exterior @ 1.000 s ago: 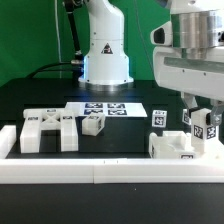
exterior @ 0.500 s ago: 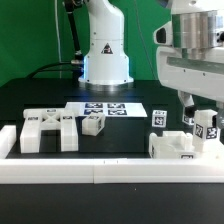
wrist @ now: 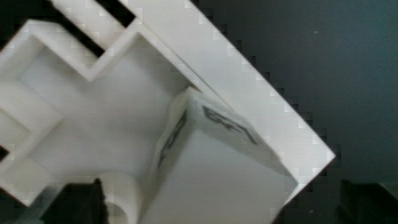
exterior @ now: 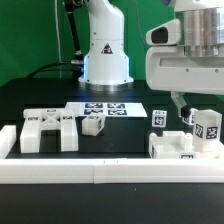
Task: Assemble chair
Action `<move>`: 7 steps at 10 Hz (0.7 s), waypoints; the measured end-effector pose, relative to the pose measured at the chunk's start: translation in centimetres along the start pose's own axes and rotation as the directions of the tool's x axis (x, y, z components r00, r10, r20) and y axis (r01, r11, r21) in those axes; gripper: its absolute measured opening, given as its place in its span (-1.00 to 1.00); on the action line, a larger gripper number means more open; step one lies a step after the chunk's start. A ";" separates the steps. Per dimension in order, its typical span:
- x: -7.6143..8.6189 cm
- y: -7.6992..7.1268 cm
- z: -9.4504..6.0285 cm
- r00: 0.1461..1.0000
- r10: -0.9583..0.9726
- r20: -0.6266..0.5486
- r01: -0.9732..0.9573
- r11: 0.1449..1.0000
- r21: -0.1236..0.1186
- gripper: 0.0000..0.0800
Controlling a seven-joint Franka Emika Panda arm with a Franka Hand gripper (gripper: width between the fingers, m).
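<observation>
**A:** Where does the chair stand?

**B:** In pieces. At the lower right of the exterior view a slab (exterior: 178, 146) lies against the border rail (exterior: 100, 172), with a tagged post (exterior: 207, 127) upright on it. A legged frame (exterior: 45, 130) sits at the lower left. A small cube (exterior: 93, 124) lies near the centre, just below the marker board (exterior: 105, 108), and a small post (exterior: 158, 118) stands right of centre.

**A:** And the gripper (exterior: 194, 106)?

**B:** It hangs just above the slab and tagged post. Its fingers (exterior: 179, 103) look spread and empty, and the wrist view shows both dark fingertips wide apart, with white faces close up.

**A:** Which step, then?

**B:** I'd judge the tagged post is set on the slab and let go. Next comes fetching another loose piece, probably the small post or the cube. That means rising clear without knocking the upright post, then centring the spread fingers over the flat sides of the next piece.

**A:** Any containers?

**B:** None in view. The rail merely edges the black tabletop (exterior: 40, 95), and every piece lies loose on it.
</observation>
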State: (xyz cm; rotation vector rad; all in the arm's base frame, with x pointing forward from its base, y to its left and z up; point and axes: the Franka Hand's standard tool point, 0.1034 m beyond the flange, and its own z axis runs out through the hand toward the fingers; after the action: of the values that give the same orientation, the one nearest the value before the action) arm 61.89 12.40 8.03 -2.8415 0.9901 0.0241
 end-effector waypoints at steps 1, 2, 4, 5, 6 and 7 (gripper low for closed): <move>0.0 0.0 0.1 0.992 -0.124 0.000 0.124 0.992 0.000 0.62; -0.1 0.0 0.1 0.983 -0.185 0.001 0.185 0.983 0.000 0.62; -0.2 -0.1 0.1 0.910 -0.415 0.001 0.415 0.910 -0.004 0.62; -0.2 -0.1 0.1 0.868 -0.497 0.000 0.497 0.867 -0.010 0.62; -0.2 -0.1 0.1 0.819 -0.574 0.000 0.574 0.819 -0.021 0.62; -0.1 -0.1 0.1 0.734 -0.679 -0.003 0.678 0.734 -0.044 0.62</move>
State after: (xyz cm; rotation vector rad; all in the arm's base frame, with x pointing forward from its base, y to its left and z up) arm 61.90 12.56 7.99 -3.0534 -0.1134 -0.0585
